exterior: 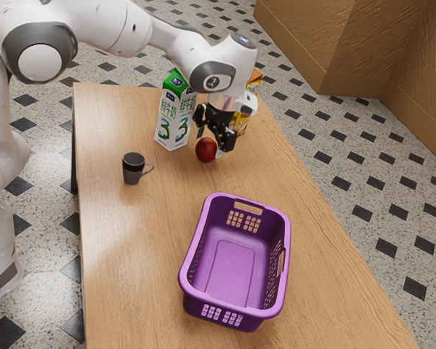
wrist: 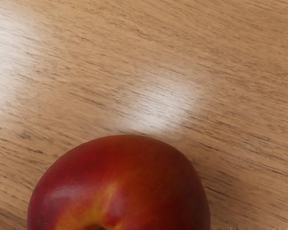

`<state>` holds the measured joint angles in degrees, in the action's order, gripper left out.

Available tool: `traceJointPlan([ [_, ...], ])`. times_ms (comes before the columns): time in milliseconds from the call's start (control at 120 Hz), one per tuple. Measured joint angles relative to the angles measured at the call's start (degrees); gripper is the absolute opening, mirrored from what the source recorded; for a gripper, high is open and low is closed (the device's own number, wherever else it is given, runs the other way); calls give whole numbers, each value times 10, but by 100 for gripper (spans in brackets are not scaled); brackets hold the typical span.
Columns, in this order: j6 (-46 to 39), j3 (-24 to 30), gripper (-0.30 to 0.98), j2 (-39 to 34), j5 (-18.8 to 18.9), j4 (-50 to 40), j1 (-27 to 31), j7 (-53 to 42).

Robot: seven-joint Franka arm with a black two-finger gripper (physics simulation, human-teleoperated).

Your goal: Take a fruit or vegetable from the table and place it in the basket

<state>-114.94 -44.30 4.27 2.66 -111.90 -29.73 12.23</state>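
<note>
The gripper (exterior: 209,143) is low over the table beside the milk carton, its two black fingers spread apart around a round red fruit (exterior: 206,150). One fingertip is at the fruit's side toward the exterior view's right, the other by its upper opposite side. In the wrist view the red and yellow fruit (wrist: 120,184) looms large under the hand, its stem hollow partly visible. The purple basket (exterior: 194,240) stands upright nearer the exterior camera, with a bare floor inside.
A green and white milk carton (exterior: 174,113) stands close beside the gripper. Behind the hand is an orange-yellow carton (exterior: 243,122). A dark mug (exterior: 133,169) sits toward the exterior view's left on the wooden table (exterior: 131,247).
</note>
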Motion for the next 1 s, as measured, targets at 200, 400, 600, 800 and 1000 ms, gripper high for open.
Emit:
traceJointPlan([
  [200,-3,0,69,0,-2,-10,0,-8],
  [400,-5,0,69,0,-3,-15,7,-13],
  [600,-15,0,69,0,-4,-19,6,-17],
  [800,-31,0,69,6,-7,-23,6,-20],
  [1000,-37,0,69,6,-9,-28,8,-22],
])
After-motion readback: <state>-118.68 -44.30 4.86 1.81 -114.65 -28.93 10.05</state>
